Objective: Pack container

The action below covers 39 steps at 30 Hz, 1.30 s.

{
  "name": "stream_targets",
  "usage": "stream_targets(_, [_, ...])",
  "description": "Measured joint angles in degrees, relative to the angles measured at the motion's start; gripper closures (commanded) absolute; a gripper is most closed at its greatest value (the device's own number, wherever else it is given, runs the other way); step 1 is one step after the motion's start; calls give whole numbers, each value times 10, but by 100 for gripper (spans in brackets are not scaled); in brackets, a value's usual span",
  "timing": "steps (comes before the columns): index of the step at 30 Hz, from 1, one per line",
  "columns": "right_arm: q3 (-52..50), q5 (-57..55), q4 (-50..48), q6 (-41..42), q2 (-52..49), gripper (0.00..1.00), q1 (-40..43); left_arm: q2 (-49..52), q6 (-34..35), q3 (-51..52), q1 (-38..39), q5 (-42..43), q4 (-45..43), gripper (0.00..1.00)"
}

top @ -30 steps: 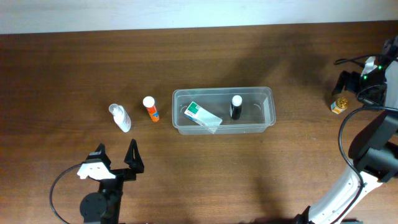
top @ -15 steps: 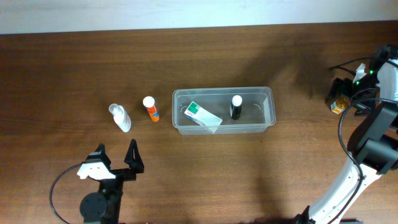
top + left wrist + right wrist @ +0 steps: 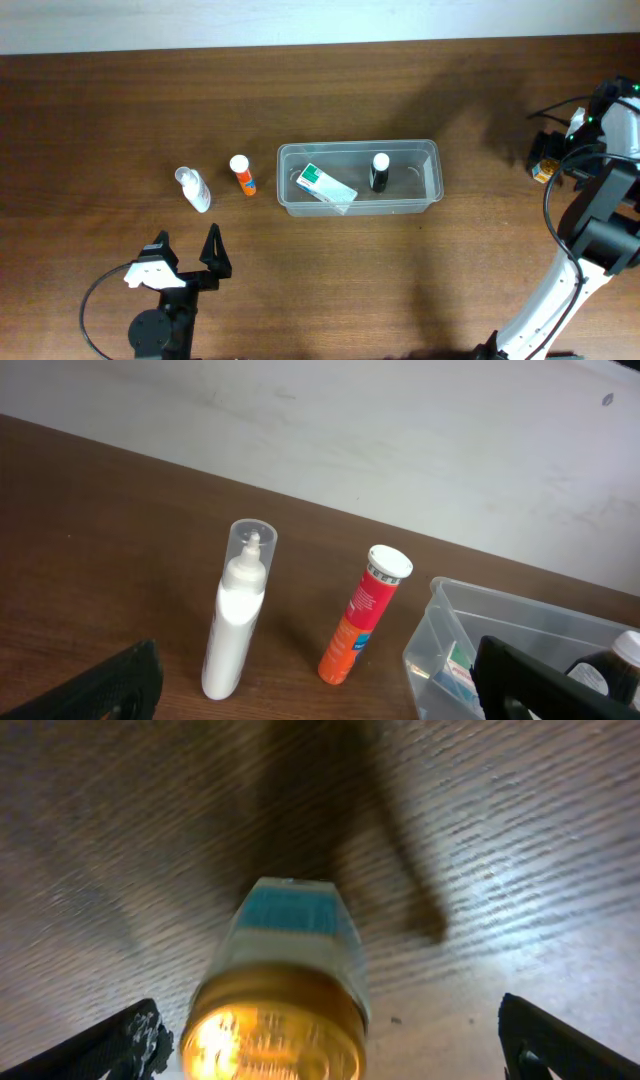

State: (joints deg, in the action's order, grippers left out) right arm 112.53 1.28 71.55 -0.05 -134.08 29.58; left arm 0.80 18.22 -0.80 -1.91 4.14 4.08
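The container (image 3: 358,147) is a clear plastic tub at the table's middle, with a white-and-green box (image 3: 326,185) and a black bottle with a white cap (image 3: 380,170) inside. Left of it stand an orange tube (image 3: 242,175) and a white bottle with a clear cap (image 3: 193,188). My left gripper (image 3: 185,255) rests open near the front edge, facing the white bottle (image 3: 238,615), the orange tube (image 3: 362,618) and the container's corner (image 3: 440,650). At the far right, my right gripper (image 3: 547,160) stands open over a gold-lidded jar (image 3: 285,980), which sits between its fingers (image 3: 120,1045) untouched.
Black cables (image 3: 560,215) loop beside the right arm at the table's right edge. A pale wall (image 3: 400,430) runs along the table's far side.
My right gripper has come almost straight down from above the gold-lidded jar to straddle it. The left arm and the other objects have not moved.
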Motion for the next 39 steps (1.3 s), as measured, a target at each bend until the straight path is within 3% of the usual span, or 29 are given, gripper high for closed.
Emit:
stream_targets(21, [0, -11, -38, -2, -13, 4, 0, 0, 0, 0, 0, 0, 0, 1])
stream_targets(39, [-22, -13, -55, -4, -15, 30, 0, 0, 0, 0, 0, 0, 0, 1])
